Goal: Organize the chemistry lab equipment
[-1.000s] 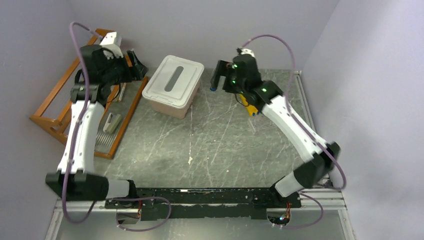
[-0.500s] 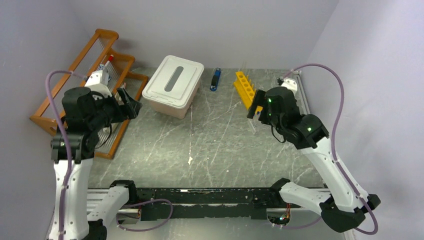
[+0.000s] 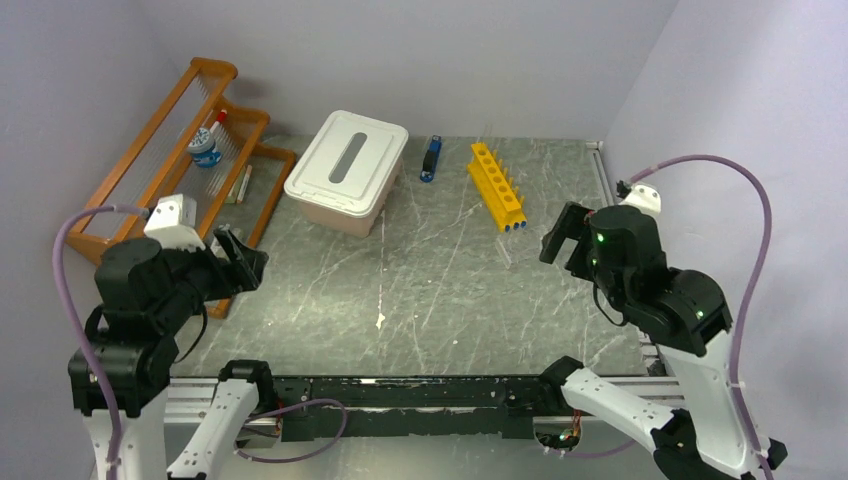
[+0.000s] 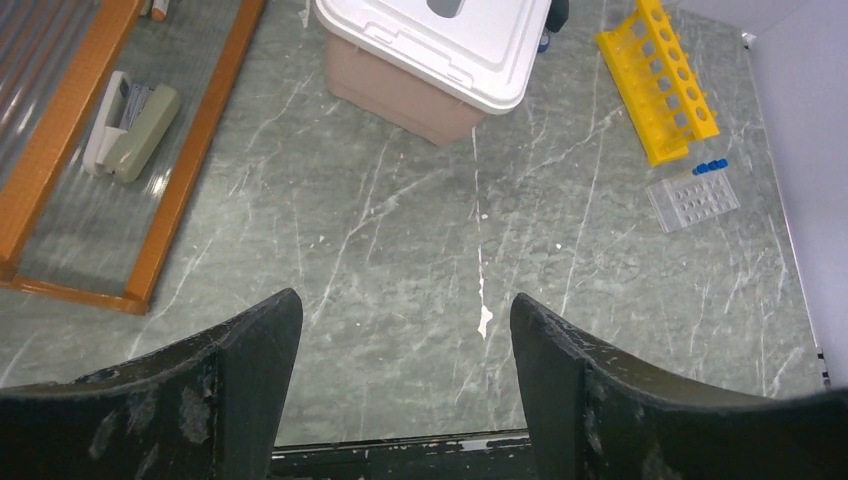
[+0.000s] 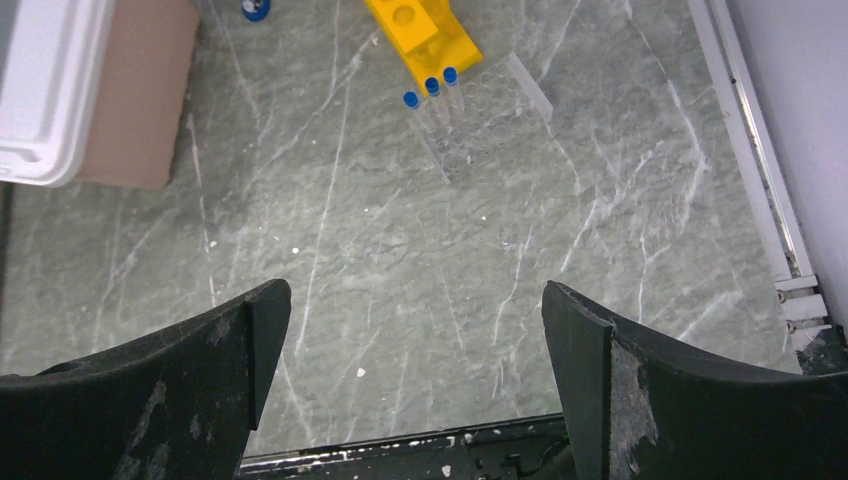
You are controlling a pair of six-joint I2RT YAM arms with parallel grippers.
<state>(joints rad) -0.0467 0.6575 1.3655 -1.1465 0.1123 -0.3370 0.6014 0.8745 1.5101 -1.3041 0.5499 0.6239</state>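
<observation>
Left wrist view: the upper edge cuts off the far part of the pink tub (image 4: 400,95) and its lid (image 4: 450,40). A dark, blue-tipped item (image 4: 556,14) just right of the tub is mostly cut off by the upper edge, its kind unclear. Left of the tub, the wooden rack (image 4: 200,140) runs out of frame, and a grey-green stapler lies on it.

Right wrist view: the tub is cropped to one corner, and the yellow rack (image 5: 425,35) to the tub's right loses its far end.

From above, the left arm (image 3: 150,275) covers the wooden rack's near end. The blue-capped tubes (image 3: 515,227), right of the tub, show only as specks.
</observation>
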